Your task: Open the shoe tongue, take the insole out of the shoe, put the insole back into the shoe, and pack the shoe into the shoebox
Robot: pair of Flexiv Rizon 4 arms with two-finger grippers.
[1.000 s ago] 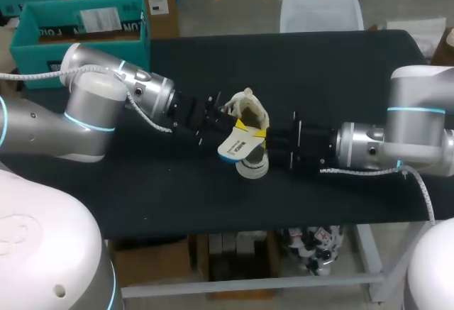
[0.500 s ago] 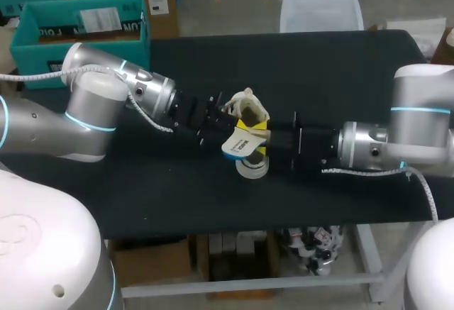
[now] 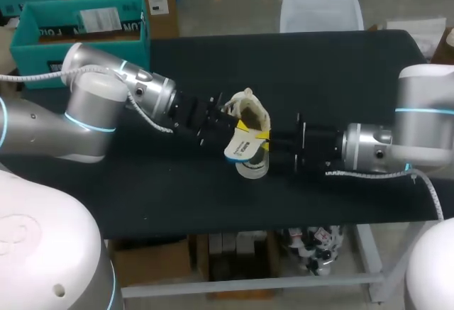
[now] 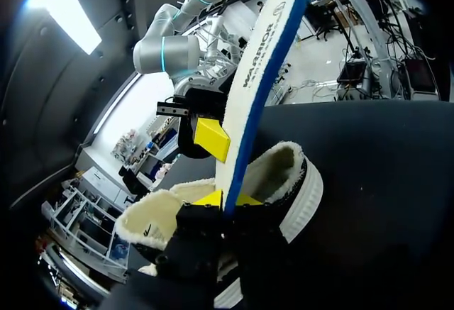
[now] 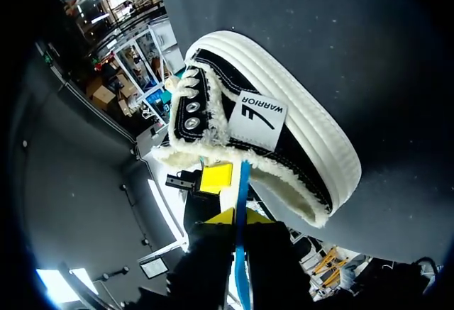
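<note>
A black shoe (image 3: 253,111) with a white sole and fleece lining (image 5: 284,122) lies mid-table, also seen ahead of each gripper (image 4: 294,189). The white insole (image 3: 240,147) with its blue underside sticks out of the shoe's opening. My left gripper (image 3: 237,120) comes in from the left, and the insole (image 4: 259,76) rises edge-on from between its yellow tips (image 4: 228,198). My right gripper (image 3: 264,135) meets it from the right, shut on the insole (image 5: 242,175) between its tips (image 5: 237,216). The teal shoebox (image 3: 35,65) stands open at the back left.
The black table (image 3: 340,76) has bare room behind the shoe, at the back right and along the front edge. Both arms lie low across its middle, meeting at the shoe.
My right arm has drawn back a little to the right. The insole's free end has swung slightly right and up. The left arm and the shoe have stayed put.
</note>
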